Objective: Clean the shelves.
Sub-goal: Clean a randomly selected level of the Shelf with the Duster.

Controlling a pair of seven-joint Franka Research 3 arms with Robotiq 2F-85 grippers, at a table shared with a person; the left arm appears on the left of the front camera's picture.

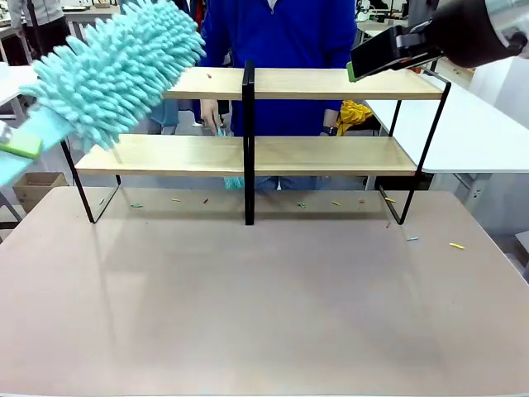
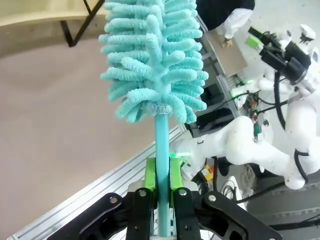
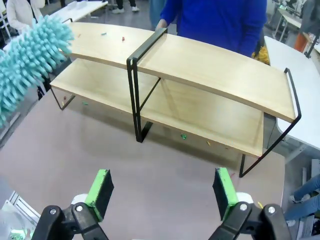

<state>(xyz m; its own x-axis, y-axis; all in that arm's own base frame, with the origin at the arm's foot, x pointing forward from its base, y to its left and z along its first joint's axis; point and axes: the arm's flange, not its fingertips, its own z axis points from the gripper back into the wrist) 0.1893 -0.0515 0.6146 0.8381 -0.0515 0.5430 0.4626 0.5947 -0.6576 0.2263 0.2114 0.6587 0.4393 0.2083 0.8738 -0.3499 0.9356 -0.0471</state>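
The shelves are a two-tier light-wood rack on a thin black frame with a central black post, standing at the far side of the brownish table; they also appear in the right wrist view. A fluffy turquoise duster hangs at the rack's upper left end, its head over the top left board. My left gripper is shut on the duster's turquoise handle. My right gripper hovers high above the table in front of the rack, open and holding nothing; in the front view it hangs at the top right.
Small coloured scraps lie on the tabletop near the rack's feet, and a few sit on the top left board. A person in a blue top stands behind the rack. White tables flank the right side.
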